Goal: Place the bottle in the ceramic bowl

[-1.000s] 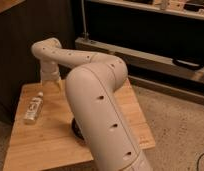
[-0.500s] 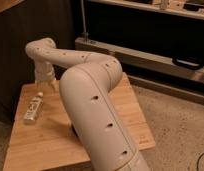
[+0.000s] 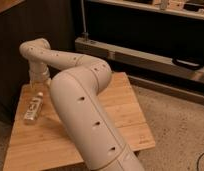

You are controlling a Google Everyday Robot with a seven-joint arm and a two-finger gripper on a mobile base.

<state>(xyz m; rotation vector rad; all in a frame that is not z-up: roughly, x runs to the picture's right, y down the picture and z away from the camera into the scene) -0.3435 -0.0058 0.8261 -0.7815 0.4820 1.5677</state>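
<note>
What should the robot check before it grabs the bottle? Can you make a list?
1. Bottle lying flat on the wooden table, in plain sight: ok.
2. Gripper hangs well above the bottle's cap end, not touching it: ok.
3. Gripper open and empty: ok.
4. Gripper lined up across the bottle: cannot tell.
5. Ceramic bowl in sight for the drop: not ok; the big arm covers the middle of the table.
</note>
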